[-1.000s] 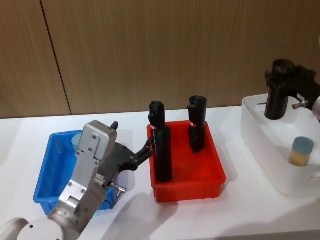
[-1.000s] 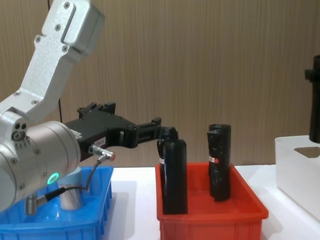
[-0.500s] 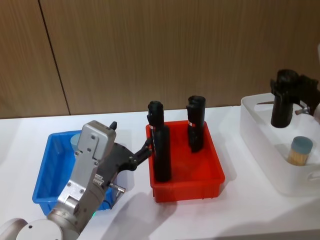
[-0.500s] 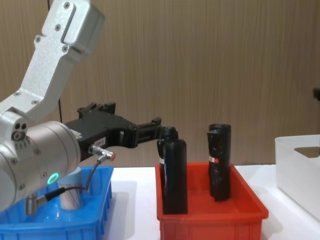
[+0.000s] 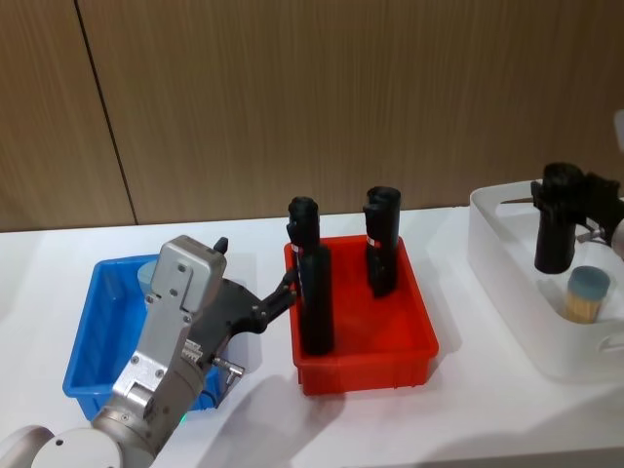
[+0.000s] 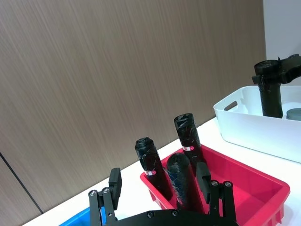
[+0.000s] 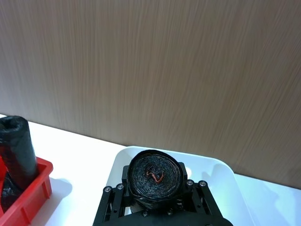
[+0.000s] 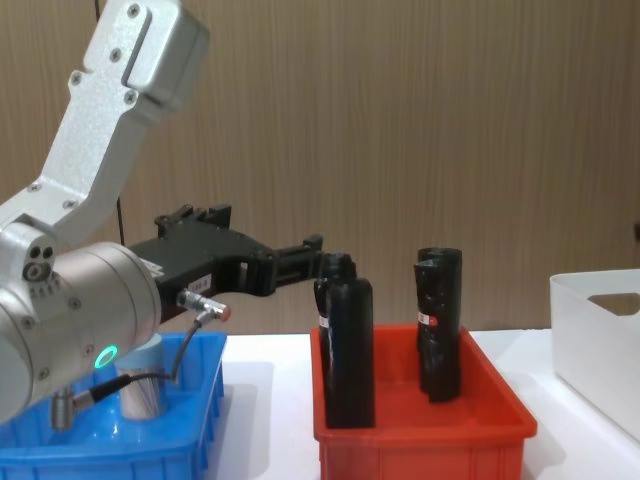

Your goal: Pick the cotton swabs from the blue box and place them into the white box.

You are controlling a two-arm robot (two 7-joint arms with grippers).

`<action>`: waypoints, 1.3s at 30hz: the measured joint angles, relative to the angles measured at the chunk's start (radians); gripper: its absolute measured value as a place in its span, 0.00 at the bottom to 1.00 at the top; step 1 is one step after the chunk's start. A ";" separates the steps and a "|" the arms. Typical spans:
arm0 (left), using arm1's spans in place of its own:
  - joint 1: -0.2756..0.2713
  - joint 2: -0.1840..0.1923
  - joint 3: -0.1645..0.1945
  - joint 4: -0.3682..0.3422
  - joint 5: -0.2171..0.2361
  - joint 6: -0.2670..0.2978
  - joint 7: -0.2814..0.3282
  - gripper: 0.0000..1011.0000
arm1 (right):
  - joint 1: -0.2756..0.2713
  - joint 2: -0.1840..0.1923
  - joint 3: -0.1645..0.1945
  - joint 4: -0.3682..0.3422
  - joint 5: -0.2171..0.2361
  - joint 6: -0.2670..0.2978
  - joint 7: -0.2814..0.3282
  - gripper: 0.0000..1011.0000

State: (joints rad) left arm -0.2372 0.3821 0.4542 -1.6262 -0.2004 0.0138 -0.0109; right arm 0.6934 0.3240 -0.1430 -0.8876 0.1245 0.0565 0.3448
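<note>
blue box [image 5: 93, 331] left, red bin [image 5: 409, 346] in the middle, white box [image 5: 507, 278] right.

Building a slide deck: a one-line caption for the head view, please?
Right gripper lowers a black roll into the white box beside a cotton swab jar; left gripper waits at the left edge of the red bin.

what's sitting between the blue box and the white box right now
The red bin with upright black rolls, seen in the head view, with bare table either side.

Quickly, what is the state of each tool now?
Left tool: open, empty, beside the red bin.
Right tool: closed on a black roll over the white box.
</note>
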 joint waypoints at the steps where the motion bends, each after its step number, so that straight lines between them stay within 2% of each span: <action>1: 0.000 0.000 0.000 0.000 0.000 0.000 0.000 0.99 | 0.002 -0.001 -0.001 0.009 -0.001 -0.002 0.001 0.53; 8: 0.000 0.000 0.000 0.000 0.000 0.000 0.000 0.99 | 0.021 -0.005 -0.004 0.062 -0.003 -0.017 0.010 0.55; 9: 0.000 0.000 0.000 0.000 0.000 0.000 0.000 0.99 | 0.025 -0.006 -0.005 0.073 -0.003 -0.021 0.011 0.60; 11: 0.000 0.000 0.000 0.000 0.000 0.000 0.000 0.99 | 0.029 -0.007 -0.005 0.082 -0.003 -0.023 0.013 0.63; 14: 0.000 0.000 0.000 0.000 0.000 0.000 0.000 0.99 | 0.035 -0.008 -0.006 0.101 -0.003 -0.033 0.019 0.76; 17: 0.000 0.000 0.000 0.000 0.000 0.000 0.000 0.99 | 0.039 -0.009 -0.007 0.111 -0.003 -0.038 0.021 0.81; 24: 0.000 0.000 0.000 0.000 0.000 0.000 0.000 0.99 | 0.043 -0.010 -0.007 0.127 -0.003 -0.053 0.027 0.99; 32: 0.000 0.000 0.000 0.000 0.000 0.000 0.000 0.99 | 0.040 -0.008 -0.004 0.125 0.003 -0.064 0.033 0.99; 39: 0.000 0.000 0.000 0.000 0.000 0.000 0.000 0.99 | 0.023 -0.002 0.001 0.090 0.007 -0.067 0.034 0.99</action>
State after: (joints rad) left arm -0.2372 0.3821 0.4543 -1.6262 -0.2003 0.0138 -0.0109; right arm 0.7160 0.3215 -0.1423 -0.7971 0.1310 -0.0103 0.3788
